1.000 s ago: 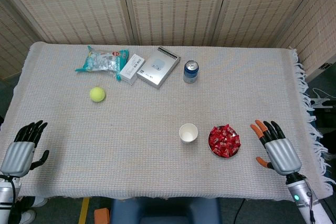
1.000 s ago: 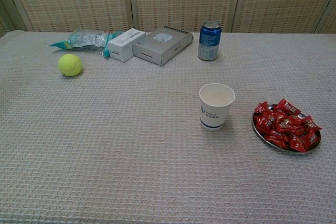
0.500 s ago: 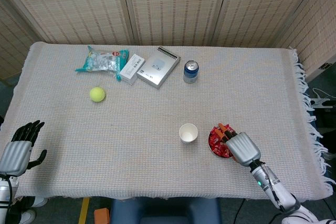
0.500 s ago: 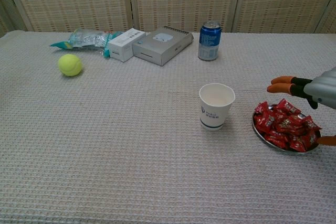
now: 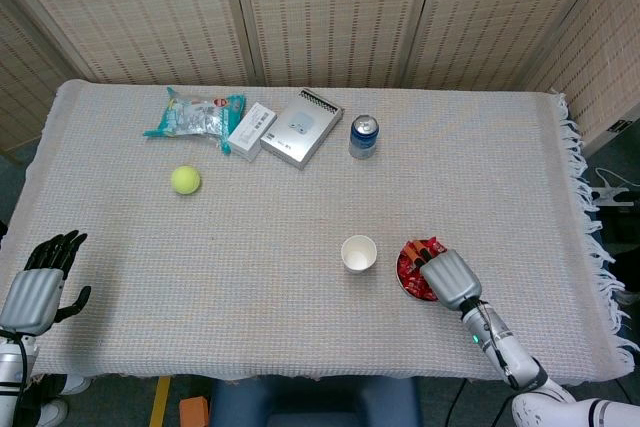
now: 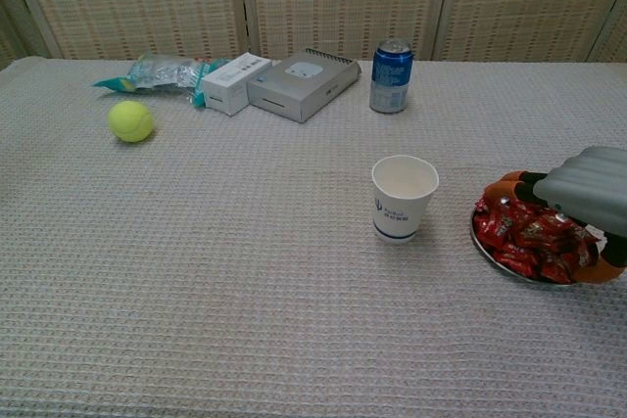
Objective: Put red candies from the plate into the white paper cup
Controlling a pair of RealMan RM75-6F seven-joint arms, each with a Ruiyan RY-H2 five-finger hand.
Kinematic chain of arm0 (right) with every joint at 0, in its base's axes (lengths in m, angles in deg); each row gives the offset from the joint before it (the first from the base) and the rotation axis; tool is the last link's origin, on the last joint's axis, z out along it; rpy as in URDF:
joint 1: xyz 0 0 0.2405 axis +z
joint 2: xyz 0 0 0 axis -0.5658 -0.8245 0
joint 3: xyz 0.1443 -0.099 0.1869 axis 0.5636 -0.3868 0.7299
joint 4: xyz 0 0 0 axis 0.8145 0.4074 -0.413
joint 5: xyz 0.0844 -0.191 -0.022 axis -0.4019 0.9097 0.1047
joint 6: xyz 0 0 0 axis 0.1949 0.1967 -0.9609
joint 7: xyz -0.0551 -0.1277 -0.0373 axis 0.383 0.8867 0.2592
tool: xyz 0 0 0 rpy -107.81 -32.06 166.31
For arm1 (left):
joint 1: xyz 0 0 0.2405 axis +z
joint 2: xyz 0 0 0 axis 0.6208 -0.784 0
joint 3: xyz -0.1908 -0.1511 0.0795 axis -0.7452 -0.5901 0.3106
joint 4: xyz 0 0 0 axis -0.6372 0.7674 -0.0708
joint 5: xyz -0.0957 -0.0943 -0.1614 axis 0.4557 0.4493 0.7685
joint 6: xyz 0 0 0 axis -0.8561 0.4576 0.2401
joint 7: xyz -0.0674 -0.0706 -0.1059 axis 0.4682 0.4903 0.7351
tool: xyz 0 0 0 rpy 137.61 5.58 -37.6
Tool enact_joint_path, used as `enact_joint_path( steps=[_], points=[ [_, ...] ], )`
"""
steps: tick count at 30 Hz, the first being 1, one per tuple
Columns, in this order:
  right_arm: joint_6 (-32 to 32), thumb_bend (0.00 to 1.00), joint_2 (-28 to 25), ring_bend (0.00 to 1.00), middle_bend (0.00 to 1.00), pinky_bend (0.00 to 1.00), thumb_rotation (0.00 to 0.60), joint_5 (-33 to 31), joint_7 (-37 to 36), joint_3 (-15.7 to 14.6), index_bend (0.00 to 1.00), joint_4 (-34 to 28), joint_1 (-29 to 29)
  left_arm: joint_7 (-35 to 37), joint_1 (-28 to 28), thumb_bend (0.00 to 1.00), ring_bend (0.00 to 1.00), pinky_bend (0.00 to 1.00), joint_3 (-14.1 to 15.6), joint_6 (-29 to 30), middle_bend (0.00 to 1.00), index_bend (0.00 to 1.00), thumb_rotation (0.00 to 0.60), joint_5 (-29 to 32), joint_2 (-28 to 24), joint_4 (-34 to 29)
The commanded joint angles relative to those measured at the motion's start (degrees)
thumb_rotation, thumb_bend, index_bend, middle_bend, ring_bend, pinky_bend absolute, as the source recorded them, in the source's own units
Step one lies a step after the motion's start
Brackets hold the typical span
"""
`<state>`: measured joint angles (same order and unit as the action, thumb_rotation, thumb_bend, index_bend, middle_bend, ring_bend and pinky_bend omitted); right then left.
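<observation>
The white paper cup (image 5: 359,253) (image 6: 404,196) stands upright and looks empty in the chest view. Just right of it a small metal plate (image 5: 404,272) (image 6: 498,258) holds a heap of red candies (image 5: 413,256) (image 6: 534,233). My right hand (image 5: 449,278) (image 6: 591,189) lies palm down over the plate's right half, hiding much of it in the head view. Its fingertips (image 6: 510,183) touch the heap's far left and the thumb sits at the near right rim, set wide apart. No candy shows pinched between them. My left hand (image 5: 38,282) hovers at the table's front left edge, fingers spread, holding nothing.
Along the back of the table are a blue drink can (image 5: 363,137), a grey box (image 5: 301,128), a white carton (image 5: 251,130) and a clear snack bag (image 5: 195,115). A yellow tennis ball (image 5: 185,179) lies at the left. The cloth's fringed edge runs down the right side.
My right hand swung in from the table's right edge to above the plate, then came down onto the candies. The left hand barely shifted. Cup and plate stayed put.
</observation>
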<state>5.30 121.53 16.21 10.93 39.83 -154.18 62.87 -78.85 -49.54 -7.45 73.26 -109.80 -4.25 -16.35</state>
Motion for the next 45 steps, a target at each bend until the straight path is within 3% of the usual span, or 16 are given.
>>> enact_joint_path(
  steps=[1, 7, 13, 21, 28, 45],
  points=[
    [0.1, 0.09, 0.8, 0.52, 0.12, 0.73, 0.600, -1.7, 1.6, -0.7, 0.11, 0.4, 0.9, 0.0, 0.0, 0.39, 0.00, 0.09, 0.0, 0.0, 0.00, 0.00, 0.600, 0.0, 0.0, 0.0],
    [0.7, 0.09, 2.0, 0.53, 0.14, 0.75, 0.600, -3.7, 2.9, -1.7, 0.16, 1.2, 1.9, 0.2, -0.1, 0.39, 0.00, 0.09, 0.0, -0.2, 0.00, 0.00, 0.600, 0.2, 0.0, 0.0],
    [2.3, 0.11, 2.9, 0.58, 0.25, 0.81, 0.600, -3.8, 3.4, -2.8, 0.27, 1.8, 2.5, 0.3, -0.1, 0.39, 0.00, 0.09, 0.0, -0.2, 0.00, 0.00, 0.600, 0.3, -0.1, 0.0],
    [3.9, 0.13, 3.5, 0.59, 0.27, 0.82, 0.600, -4.5, 4.7, -3.9, 0.31, 2.0, 3.1, 0.0, -0.1, 0.39, 0.00, 0.09, 0.0, -0.3, 0.00, 0.00, 0.600, 0.4, -0.2, -0.1],
    [5.2, 0.23, 4.2, 0.61, 0.32, 0.86, 0.600, -4.8, 6.3, -4.9, 0.34, 2.6, 3.5, -0.3, -0.2, 0.40, 0.00, 0.09, 0.0, -0.6, 0.00, 0.00, 0.600, 0.8, -0.3, -0.3],
    [7.2, 0.36, 6.1, 0.64, 0.45, 0.91, 0.600, -6.1, 9.0, -5.4, 0.50, 3.9, 4.6, -0.3, -0.2, 0.44, 0.00, 0.10, 0.1, -0.6, 0.00, 0.00, 0.600, 0.8, -0.5, -0.5]
  ],
)
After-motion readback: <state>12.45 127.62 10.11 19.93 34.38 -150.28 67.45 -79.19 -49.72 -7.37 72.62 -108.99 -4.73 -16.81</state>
